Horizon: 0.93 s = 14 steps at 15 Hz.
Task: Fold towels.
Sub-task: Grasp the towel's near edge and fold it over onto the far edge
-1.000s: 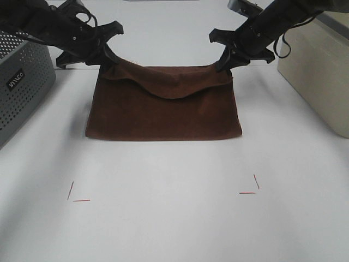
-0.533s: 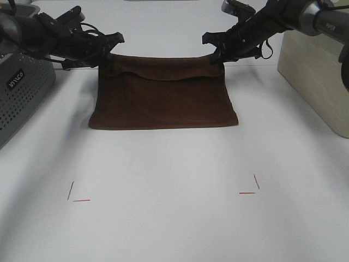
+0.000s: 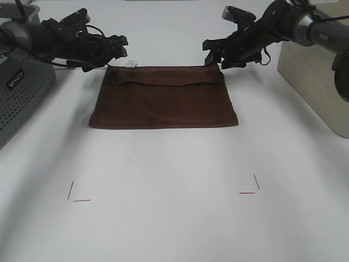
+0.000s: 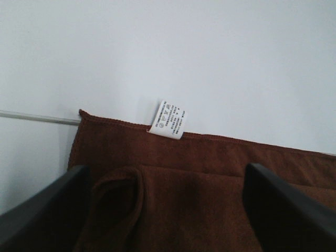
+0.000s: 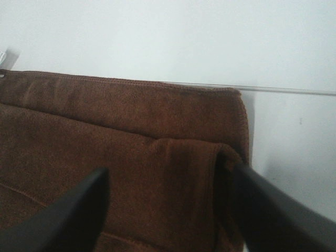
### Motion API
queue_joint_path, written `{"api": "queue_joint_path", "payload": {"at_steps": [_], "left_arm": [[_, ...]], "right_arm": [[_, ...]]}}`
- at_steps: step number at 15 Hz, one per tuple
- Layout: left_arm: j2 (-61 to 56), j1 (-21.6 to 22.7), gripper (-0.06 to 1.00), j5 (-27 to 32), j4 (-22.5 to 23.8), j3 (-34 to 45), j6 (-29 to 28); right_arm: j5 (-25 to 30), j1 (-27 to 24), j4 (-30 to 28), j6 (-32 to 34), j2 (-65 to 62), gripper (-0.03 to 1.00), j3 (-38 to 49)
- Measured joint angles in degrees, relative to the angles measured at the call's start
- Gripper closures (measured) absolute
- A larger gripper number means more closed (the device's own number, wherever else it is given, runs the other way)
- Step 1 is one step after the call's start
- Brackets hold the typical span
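The left gripper's (image 4: 165, 173) two dark fingers (image 4: 37, 215) stand wide apart, one on each side of a rumpled, rolled-over corner of the towel (image 3: 163, 103). They clamp nothing, and whether they brush the cloth cannot be told. The right gripper's (image 5: 168, 170) fingers (image 5: 278, 210) are spread the same way, straddling the bunched corner of the upper layer at the other end of the same long edge, with nothing held between them. In the high view the left gripper (image 3: 119, 47) sits just beyond the towel's far left corner and the right gripper (image 3: 210, 52) just beyond its far right corner. The dark reddish-brown towel lies flat and folded double on the white table (image 3: 174, 229), close to the table's far edge and about midway between its left and right edges. The top layer stops a little short of the far hem, so a narrow strip of the lower layer shows there. A small white tag (image 4: 168, 119) sticks out from that far hem near the left corner. A grey perforated basket (image 3: 22, 82) stands at the table's left edge and a beige box (image 3: 316, 71) at its right edge. Two red corner marks (image 3: 73, 195) lie on the bare surface nearer the front edge, well apart from the cloth.
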Motion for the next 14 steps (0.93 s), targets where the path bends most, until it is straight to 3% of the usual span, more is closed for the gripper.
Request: {"api": "queue_joint_path", "payload": {"at_steps": [1, 3, 6, 9, 11, 14], "left_arm": [[-0.5, 0.0, 0.13, 1.4, 0.9, 0.0, 0.1], [-2.0, 0.2, 0.10, 5.7, 4.9, 0.0, 0.1], [-4.3, 0.4, 0.09, 13.5, 8.0, -0.1, -0.7], [-6.1, 0.5, 0.09, 24.4, 9.7, -0.1, -9.0], [-7.8, 0.5, 0.09, 32.1, 14.3, -0.1, -16.0], [-11.9, 0.5, 0.10, 34.8, 22.9, 4.8, -22.9]], "right_arm": [[0.9, 0.0, -0.5, 0.0, -0.2, 0.22, 0.0], [6.8, 0.0, -3.0, 0.0, -1.8, 0.14, 0.0], [17.8, -0.1, -4.9, 0.5, -5.0, 0.13, 0.0], [29.4, -0.1, -6.0, 4.5, -6.1, 0.13, 0.0], [31.7, -0.7, -6.0, 7.5, -6.2, 0.13, 0.0], [31.9, -1.9, -5.9, 8.5, -9.1, 0.13, 4.0]]}}
